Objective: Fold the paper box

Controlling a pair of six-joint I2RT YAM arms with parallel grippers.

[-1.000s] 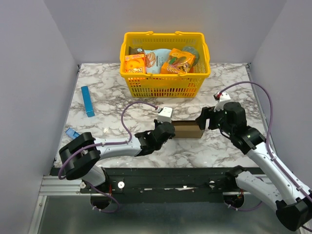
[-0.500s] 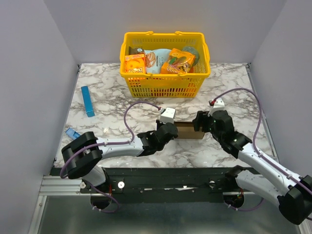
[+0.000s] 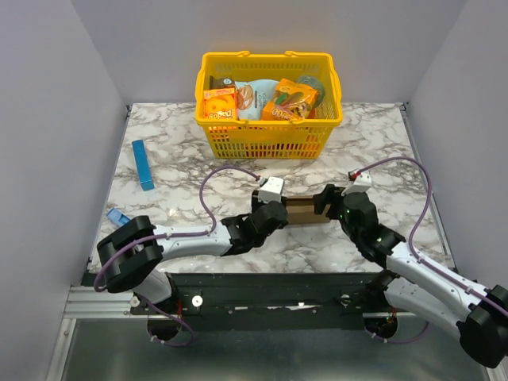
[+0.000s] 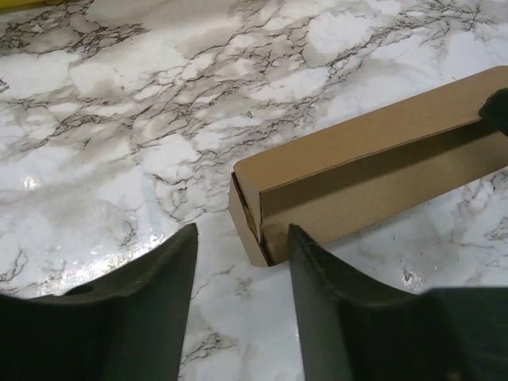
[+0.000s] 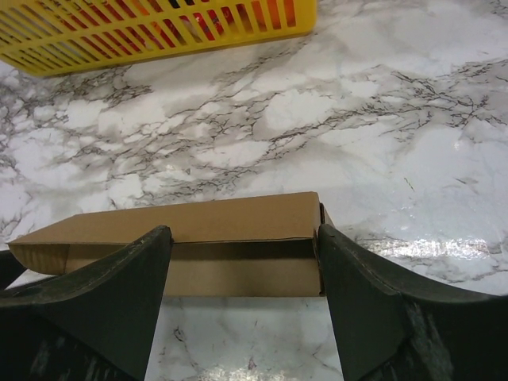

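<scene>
The paper box (image 3: 304,211) is already shaped as a small brown carton. It lies flat near the middle of the table (image 3: 381,151), with its long side running from 9 to 3 o'clock. The yellow basket (image 3: 270,136) is at its 12 o'clock, apart from it, and a slim blue box (image 3: 143,165) is at approx. 10 o'clock, well apart.

The left gripper (image 3: 270,208) is placed at the 9 o'clock end of the carton. In the left wrist view its fingers (image 4: 151,309) are seen parted to a medium gap. The carton end is just beyond the tips, not between them, so nothing is held.

The right gripper (image 3: 327,200) is placed at the 3 o'clock end. Its fingers (image 5: 103,294) are spread wide and the carton is seen lying across the gap, beyond the tips. One tip is very near the carton's corner, but contact cannot be told. No grip is seen.

Step in hand, as judged: the body is formed and the ends are being closed. At the 9 o'clock end the flap is not fully flush; a thin dark gap is seen along its edge.

Next move, prob.: the carton needs to be steadied from the 3 o'clock side, and the loose end flap needs to be pressed inward at 9 o'clock, gently, w/o pushing the light carton away or crushing its wall.
</scene>
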